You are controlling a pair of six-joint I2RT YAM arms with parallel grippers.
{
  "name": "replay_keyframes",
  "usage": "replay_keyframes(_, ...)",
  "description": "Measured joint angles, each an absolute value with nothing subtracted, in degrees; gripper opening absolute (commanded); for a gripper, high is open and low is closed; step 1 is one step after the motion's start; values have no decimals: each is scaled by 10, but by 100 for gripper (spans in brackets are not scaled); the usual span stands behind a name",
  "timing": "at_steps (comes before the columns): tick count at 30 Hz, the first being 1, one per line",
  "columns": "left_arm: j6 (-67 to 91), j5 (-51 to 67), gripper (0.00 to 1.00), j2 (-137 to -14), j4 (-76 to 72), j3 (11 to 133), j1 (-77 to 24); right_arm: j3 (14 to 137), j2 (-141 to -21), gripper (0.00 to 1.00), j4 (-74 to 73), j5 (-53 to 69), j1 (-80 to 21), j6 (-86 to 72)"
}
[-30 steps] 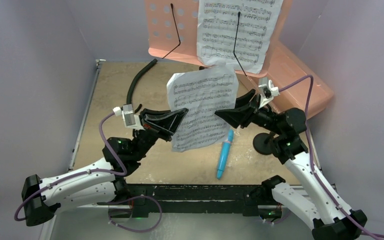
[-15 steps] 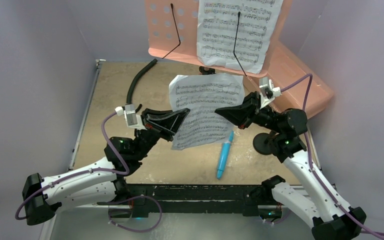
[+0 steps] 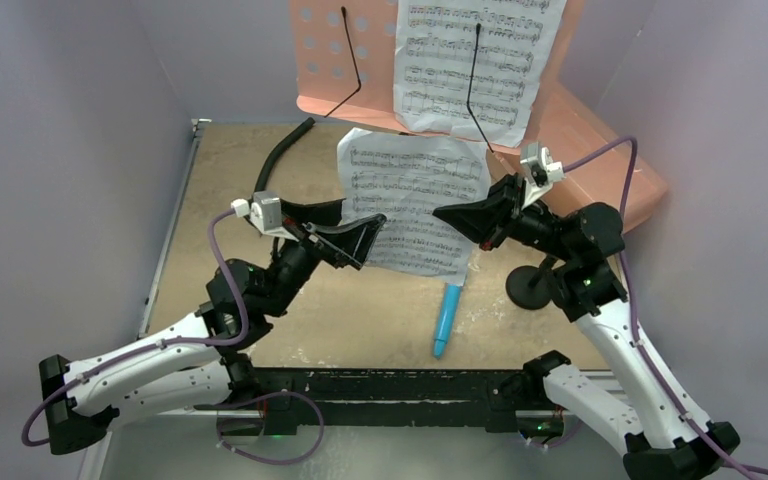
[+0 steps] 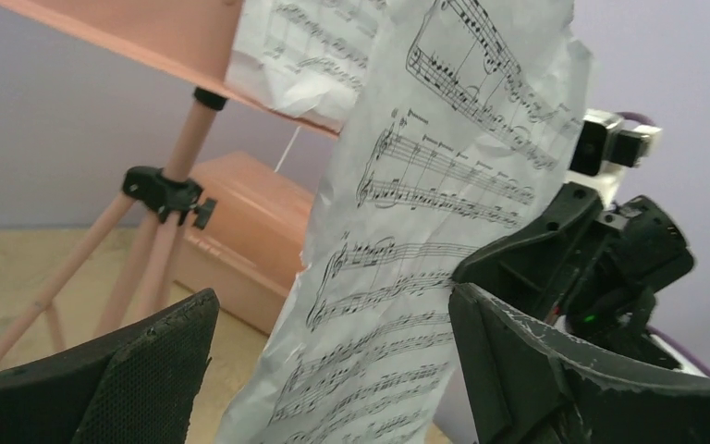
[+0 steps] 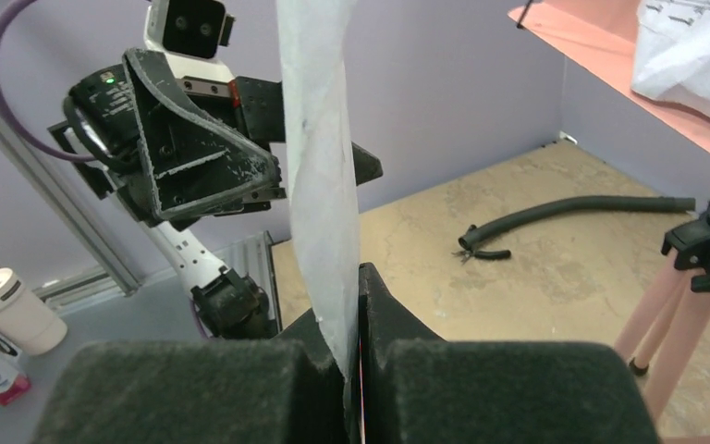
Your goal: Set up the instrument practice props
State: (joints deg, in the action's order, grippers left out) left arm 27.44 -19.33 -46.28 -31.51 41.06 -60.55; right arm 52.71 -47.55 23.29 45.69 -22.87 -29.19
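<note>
The pink music stand (image 3: 335, 60) rises at the back with one white sheet-music page (image 3: 470, 60) on its right half. A second page (image 3: 410, 200) hangs upright in the air below it, with my right gripper (image 3: 447, 213) shut on its right edge. The right wrist view shows that page (image 5: 319, 139) edge-on, pinched between the jaws of the right gripper (image 5: 356, 356). My left gripper (image 3: 348, 225) is open at the page's left edge; the page (image 4: 407, 231) stands between its spread fingers (image 4: 157, 370). The blue microphone (image 3: 449, 318) lies on the table. The black mic stand (image 3: 530, 285) sits right of it.
A curved black hose (image 3: 280, 155) lies at the back left of the table. A large pink box (image 3: 600, 150) fills the back right corner behind the right arm. The stand's tripod legs (image 4: 102, 250) rise from the table's back. Purple walls close in both sides.
My left gripper has opened and let go of the page. My right gripper has closed on the page, which now hangs straighter.
</note>
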Motion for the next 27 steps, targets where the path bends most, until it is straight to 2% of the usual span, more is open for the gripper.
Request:
replay_keyframes(8,329,-318,99,-406,-141,389,-606,564,-475,0,141,418,-229,-253)
replay_keyframes(16,431,-422,99,-359,40,318,-606,667,-478,0,56,356,-229,-213)
replay_keyframes(23,443,-437,99,-406,118,316,-605,755,-508,0,15,329,-229,-183)
replay_keyframes(27,423,-393,99,-479,144,338,-578,796,-529,0,6,330,-229,-180)
